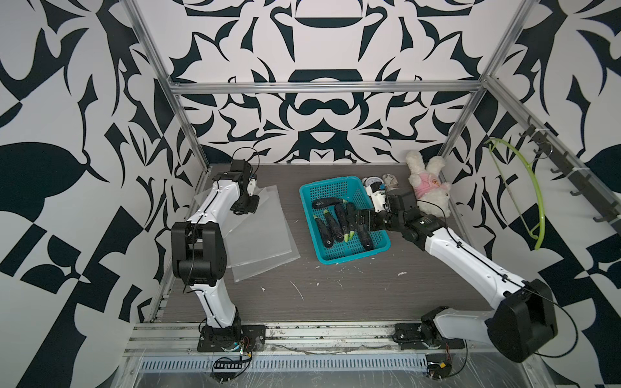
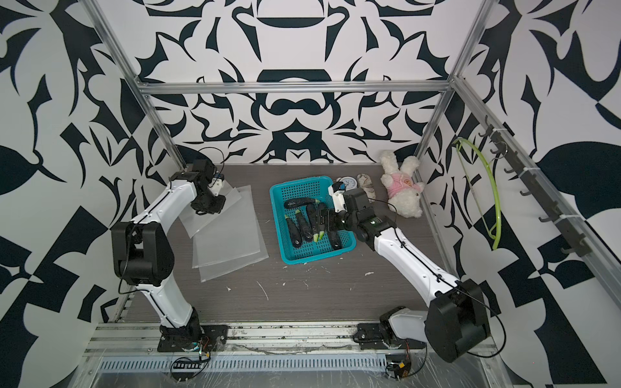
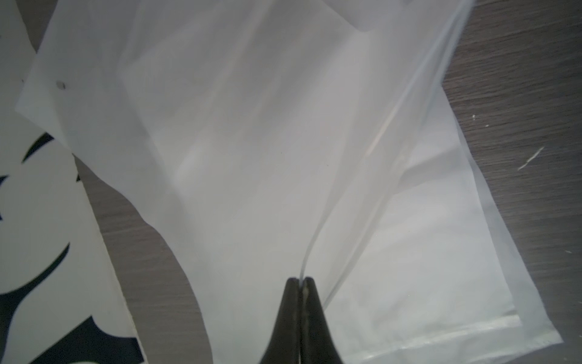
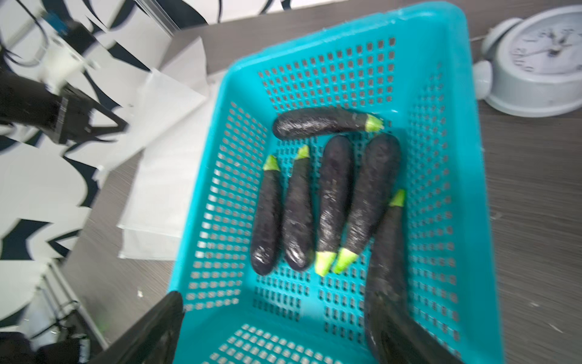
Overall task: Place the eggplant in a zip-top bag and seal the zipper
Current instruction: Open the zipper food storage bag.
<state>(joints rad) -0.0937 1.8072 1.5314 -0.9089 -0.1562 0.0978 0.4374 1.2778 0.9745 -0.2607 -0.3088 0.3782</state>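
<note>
Black-and-white patterned walls [image 1: 319,50] close the cell on three sides, evenly and softly lit. An aluminium frame [image 1: 322,88] runs a crossbar above the bench's far edge, with posts rising from both far corners. The bench [image 1: 353,295] is dark wood-grain, flecked with white scraps [image 1: 297,290]. Along its right edge a hook rail [image 1: 571,174] carries a green hanger [image 1: 534,188]. A slotted grille [image 1: 285,364] lies below the near edge.
</note>
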